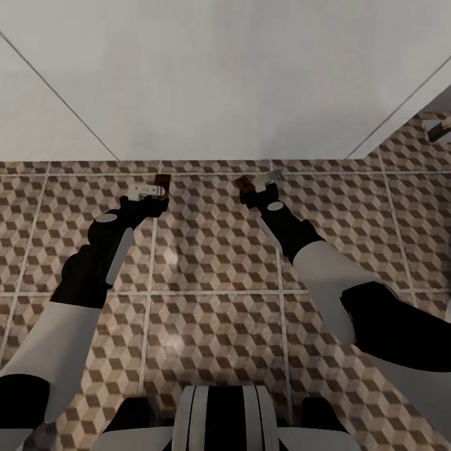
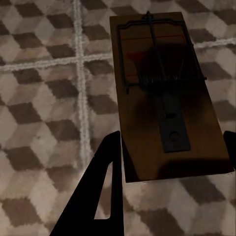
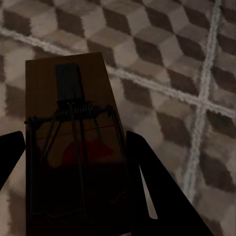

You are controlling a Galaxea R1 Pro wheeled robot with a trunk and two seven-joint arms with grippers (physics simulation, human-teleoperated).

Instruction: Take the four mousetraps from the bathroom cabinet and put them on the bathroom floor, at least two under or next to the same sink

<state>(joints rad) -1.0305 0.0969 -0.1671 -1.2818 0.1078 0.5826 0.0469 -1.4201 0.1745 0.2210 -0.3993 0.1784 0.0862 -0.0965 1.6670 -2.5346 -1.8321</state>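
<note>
Both arms reach forward and low over the bathroom floor (image 1: 213, 250), which has brown, beige and white cube-pattern tiles. My left gripper (image 1: 158, 189) is shut on a mousetrap (image 1: 164, 182). The left wrist view shows that brown board with its wire and red mark (image 2: 162, 98) between the black fingers (image 2: 101, 196). My right gripper (image 1: 252, 188) is shut on a second mousetrap (image 1: 243, 181), which lies dark between the fingers (image 3: 155, 191) in the right wrist view, board (image 3: 69, 98) pointing away. Both traps hang close above the tiles near a white surface. The cabinet and the sink are out of view.
A white flat surface with thin seams (image 1: 225, 81) rises straight ahead and meets the floor just beyond the grippers. A small grey metal object (image 1: 438, 128) sits at the far right by its corner. My base (image 1: 219, 419) is at the near edge, with open tiles between.
</note>
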